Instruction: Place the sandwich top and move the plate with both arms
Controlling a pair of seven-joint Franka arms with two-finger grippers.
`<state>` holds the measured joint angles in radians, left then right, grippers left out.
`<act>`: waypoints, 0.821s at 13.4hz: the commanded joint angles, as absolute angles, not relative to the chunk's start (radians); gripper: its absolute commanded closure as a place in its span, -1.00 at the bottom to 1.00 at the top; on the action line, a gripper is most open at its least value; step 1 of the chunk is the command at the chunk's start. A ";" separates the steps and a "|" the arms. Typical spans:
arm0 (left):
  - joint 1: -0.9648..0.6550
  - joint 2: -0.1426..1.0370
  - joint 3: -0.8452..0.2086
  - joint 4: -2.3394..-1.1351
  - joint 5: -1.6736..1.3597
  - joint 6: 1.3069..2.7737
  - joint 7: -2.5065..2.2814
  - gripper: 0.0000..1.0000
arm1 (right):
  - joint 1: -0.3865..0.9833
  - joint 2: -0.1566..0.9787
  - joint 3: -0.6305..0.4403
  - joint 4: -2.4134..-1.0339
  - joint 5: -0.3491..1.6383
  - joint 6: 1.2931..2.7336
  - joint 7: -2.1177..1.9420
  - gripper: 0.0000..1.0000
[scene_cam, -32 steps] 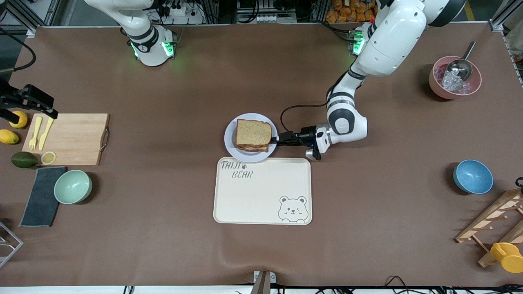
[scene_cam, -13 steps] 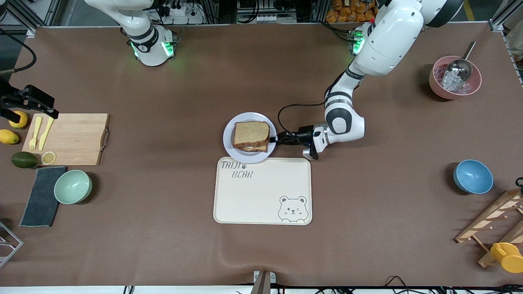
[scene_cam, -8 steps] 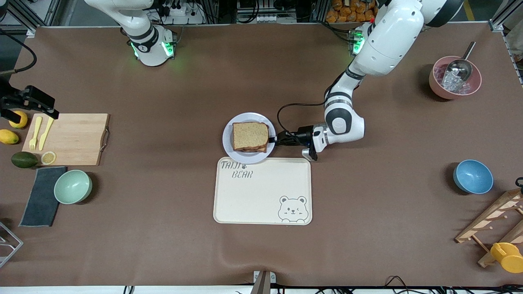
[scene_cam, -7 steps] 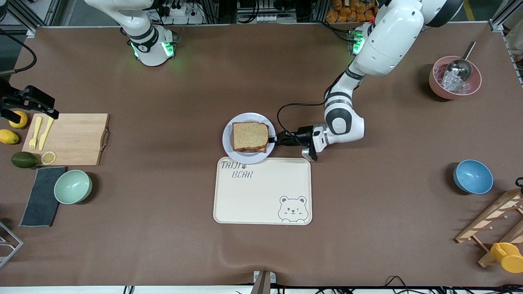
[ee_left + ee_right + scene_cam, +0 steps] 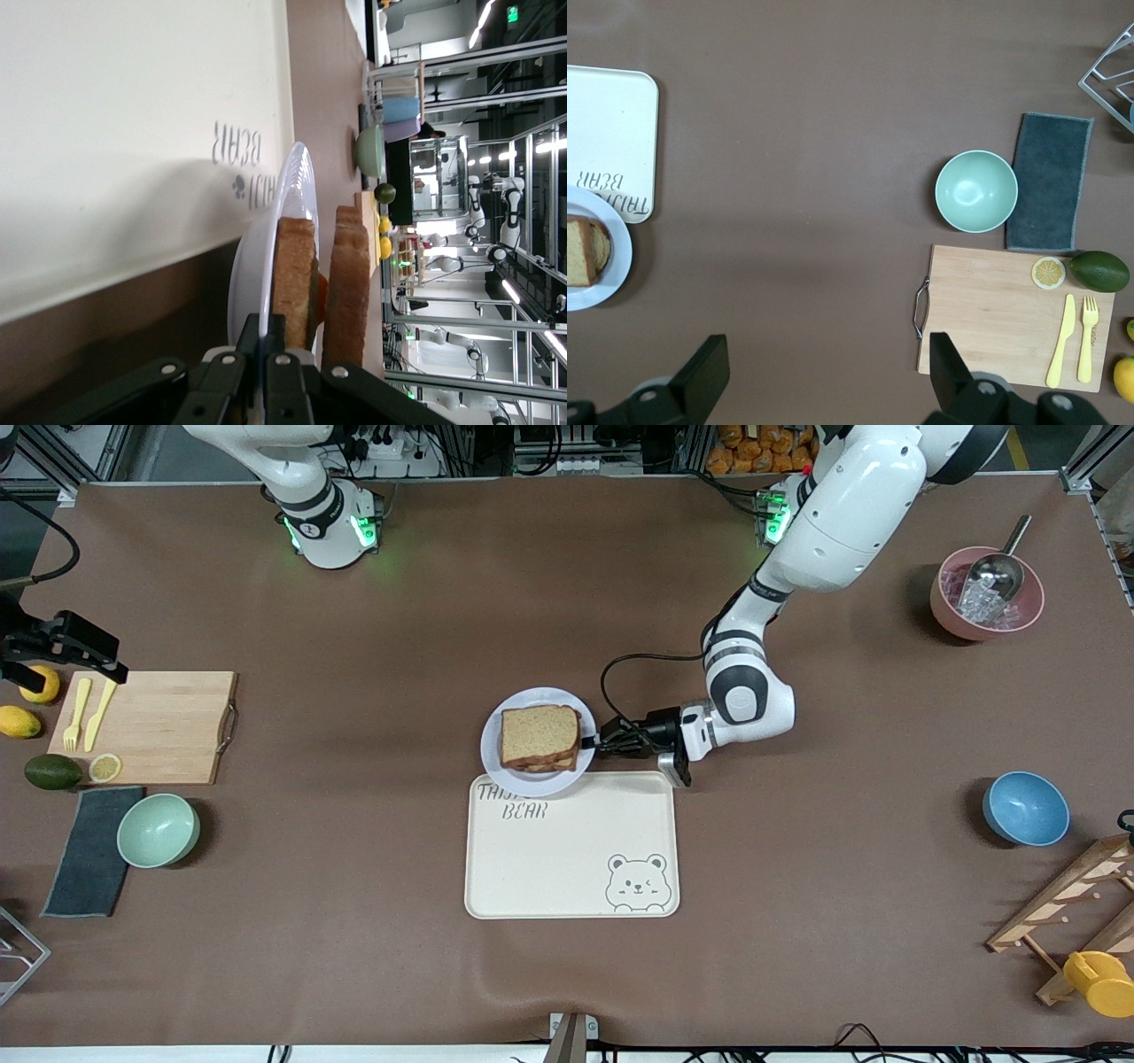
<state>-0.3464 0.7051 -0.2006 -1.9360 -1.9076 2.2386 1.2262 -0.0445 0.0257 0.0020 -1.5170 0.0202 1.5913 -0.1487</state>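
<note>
Front view: left gripper [image 5: 592, 740] clamps plate [image 5: 496, 763]

Left pincer [image 5: 592, 741] clamped low mid-table; right pincer [image 5: 824, 376] spread wide, high.

arms [image 5: 850, 505]: white, jointed | cables: black | base lights: green

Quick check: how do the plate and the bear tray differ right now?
The plate is round and carries the sandwich; the tray is rectangular, larger, and carries nothing but its printed bear and lettering. The plate's rim is clamped in the left end effector, and its edge overlaps the tray's corner; the tray lies flat on the table, ungripped. The right end effector waits open, high over the table. Both are pale.
</note>
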 commanded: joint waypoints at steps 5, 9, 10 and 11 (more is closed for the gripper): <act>-0.334 0.629 -0.252 -1.945 -2.000 2.247 1.298 1.00 | -0.069 0.023 0.023 -1.523 0.014 1.589 -0.140 -1.00; -0.308 0.641 -0.252 -1.879 -2.006 2.247 1.305 1.00 | -0.067 0.023 0.023 -1.523 0.014 1.589 -0.140 -1.00; -0.299 0.643 -0.250 -1.868 -2.013 2.247 1.305 1.00 | -0.067 0.023 0.023 -1.523 0.014 1.589 -0.140 -1.00; -0.298 0.655 -0.244 -1.844 -2.014 2.247 1.304 1.00 | -0.067 0.023 0.023 -1.523 0.014 1.589 -0.140 -1.00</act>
